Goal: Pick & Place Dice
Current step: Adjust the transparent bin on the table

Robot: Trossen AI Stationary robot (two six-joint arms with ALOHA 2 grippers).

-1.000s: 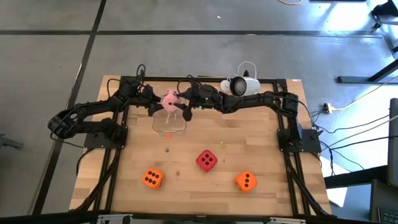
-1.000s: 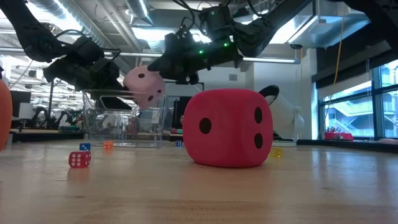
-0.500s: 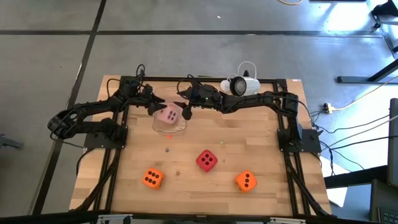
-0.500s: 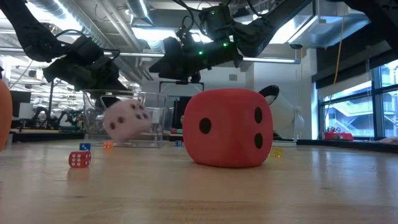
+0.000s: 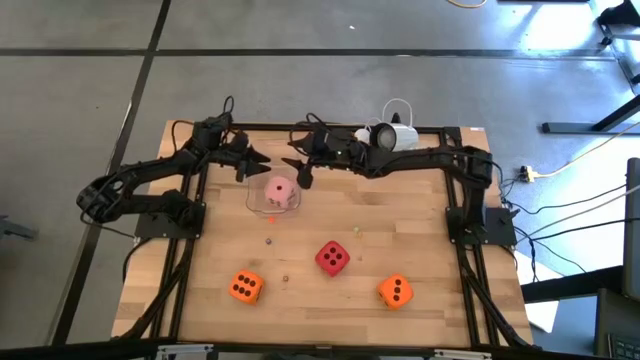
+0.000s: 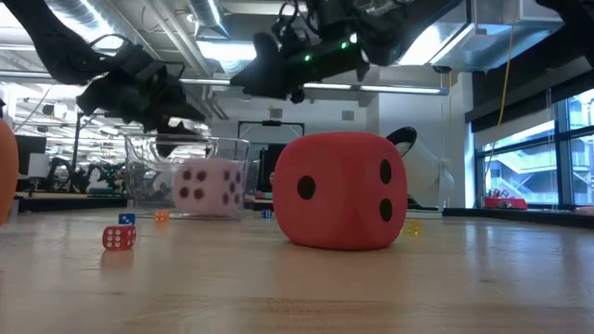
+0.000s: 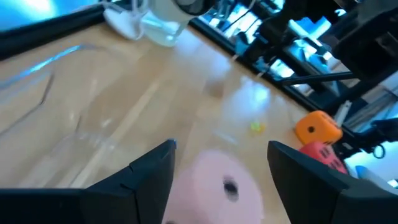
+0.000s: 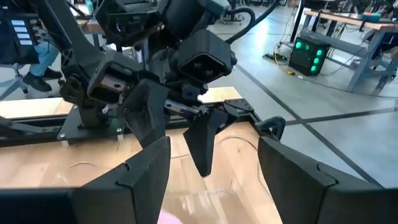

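- Seen from above in the high view, the left gripper (image 5: 252,157) and the right gripper (image 5: 297,170) face each other over the far middle of the wooden table (image 5: 200,290), both with fingers spread and holding nothing; the pink die (image 5: 279,193) sits inside a clear container (image 5: 255,200) just below them. Nearer the front edge lie the red die (image 5: 333,257), one orange die (image 5: 245,287) toward the left, and a second orange die (image 5: 395,291) toward the right, all well apart.
- Low view: the pink die (image 6: 210,186) rests behind the container's clear wall (image 6: 139,176), beneath both raised grippers. The red die (image 6: 341,190) fills the foreground; a tiny red die (image 6: 118,238) and a tiny blue die (image 6: 126,219) lie to its left.
- Left wrist view: the spread fingers (image 7: 149,180) frame the blurred pink die (image 7: 214,183); an orange die (image 7: 318,128) and the red die (image 7: 322,154) lie beyond.
- Right wrist view: the spread fingers (image 8: 146,177) point toward the left gripper (image 8: 171,134), open, above the container rim (image 8: 239,140).
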